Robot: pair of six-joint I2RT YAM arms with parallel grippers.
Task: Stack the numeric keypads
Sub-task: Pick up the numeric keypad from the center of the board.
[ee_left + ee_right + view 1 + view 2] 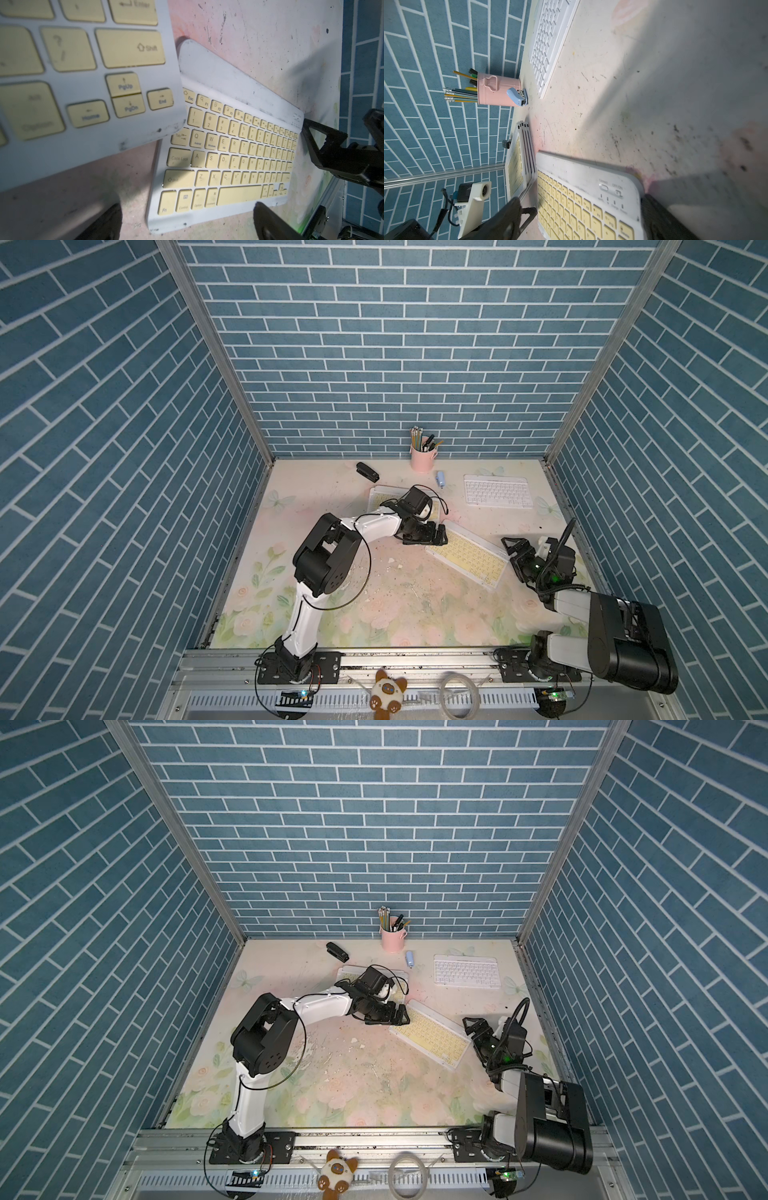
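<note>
Now, L gripper (pixel 440 537) fingers spread, R gripper (pixel 513 556) spread too, both at yellow keypad (pixel 467 558) ends

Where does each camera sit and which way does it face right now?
Top views: above the front rail, looking down toward the back wall; left arm, right arm, left gripper, right gripper show.
Left wrist: on the left arm, looking across the loose yellow keypad at the right gripper; left fingertips show.
Right wrist: on the right arm, looking over that keypad toward the keypad stack and pink cup; right fingertips show.
Shared: every view shows the loose yellow keypad.
</note>
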